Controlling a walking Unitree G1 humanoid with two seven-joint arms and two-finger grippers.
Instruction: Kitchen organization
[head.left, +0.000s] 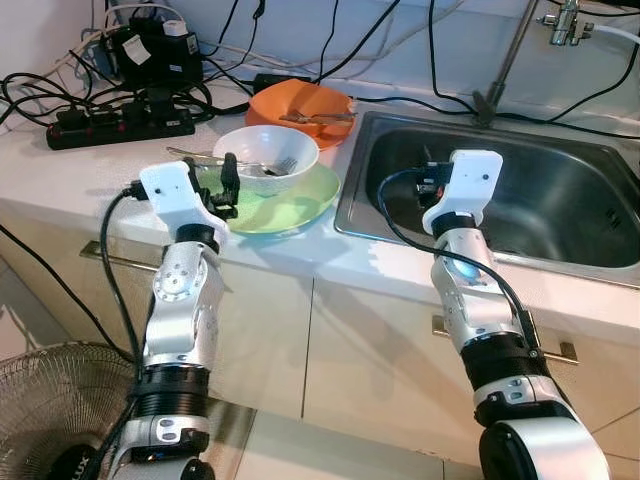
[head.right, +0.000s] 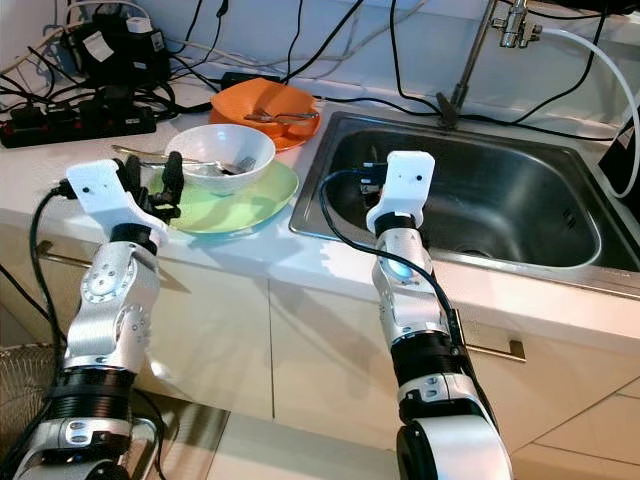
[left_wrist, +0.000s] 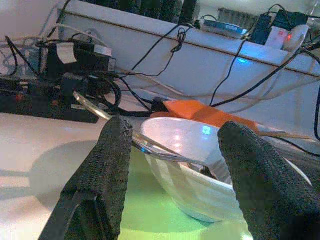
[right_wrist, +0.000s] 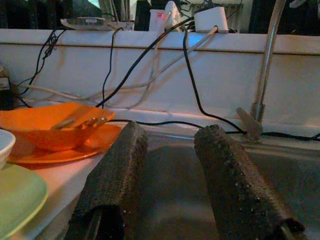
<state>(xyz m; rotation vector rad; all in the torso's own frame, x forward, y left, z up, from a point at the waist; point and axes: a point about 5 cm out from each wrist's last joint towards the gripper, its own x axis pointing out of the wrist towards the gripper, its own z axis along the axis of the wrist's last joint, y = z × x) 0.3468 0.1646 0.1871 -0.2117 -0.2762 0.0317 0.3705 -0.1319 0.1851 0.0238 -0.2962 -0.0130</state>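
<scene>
sink basin (head.left: 560, 215) open, white bowl (head.left: 266, 158) blocking left pincer (head.left: 222, 185)

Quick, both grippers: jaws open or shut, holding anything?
Left gripper: jaws open, empty, at the white bowl.
Right gripper: jaws open, empty, over the sink.

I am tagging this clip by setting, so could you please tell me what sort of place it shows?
Most likely a home kitchen: a steel sink with a tap, and dirty dishes on the counter.
</scene>
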